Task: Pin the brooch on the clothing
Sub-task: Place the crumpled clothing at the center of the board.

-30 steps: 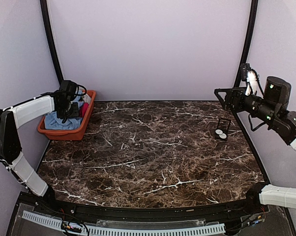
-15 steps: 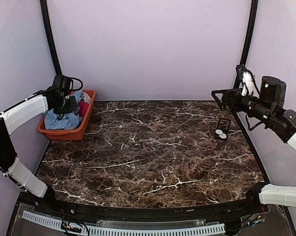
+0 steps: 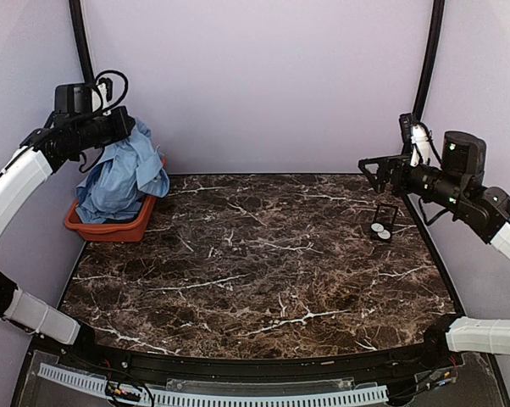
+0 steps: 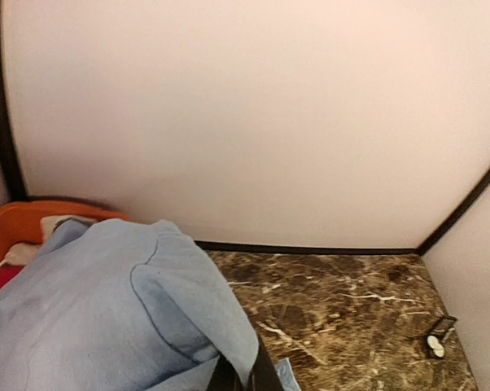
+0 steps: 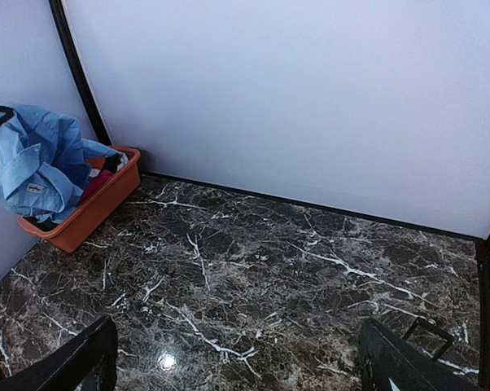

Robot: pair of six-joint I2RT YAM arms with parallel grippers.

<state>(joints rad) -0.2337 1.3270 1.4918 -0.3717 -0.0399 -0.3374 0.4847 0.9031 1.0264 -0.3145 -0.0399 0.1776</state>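
My left gripper point(image 3: 126, 127) is shut on the light blue shirt point(image 3: 124, 174), the clothing. It holds the shirt up above the orange bin point(image 3: 111, 231), with the lower folds still hanging into the bin. In the left wrist view the dark fingertips point(image 4: 265, 376) pinch the fabric point(image 4: 107, 309) at the bottom edge. A small open black case point(image 3: 380, 227) with two white round pieces, seemingly the brooch, sits on the marble at the right. My right gripper point(image 3: 372, 172) hovers open and empty above and in front of that case, its fingers point(image 5: 74, 362) wide apart.
Red and white garments point(image 5: 97, 183) lie in the orange bin point(image 5: 82, 220) at the back left corner. Dark marble covers the table point(image 3: 263, 263). Walls and black posts close in the back and both sides.
My left gripper has shut on the blue shirt inside the bin and lifted it up and slightly to the right. The right arm has drifted slightly left and stayed open.
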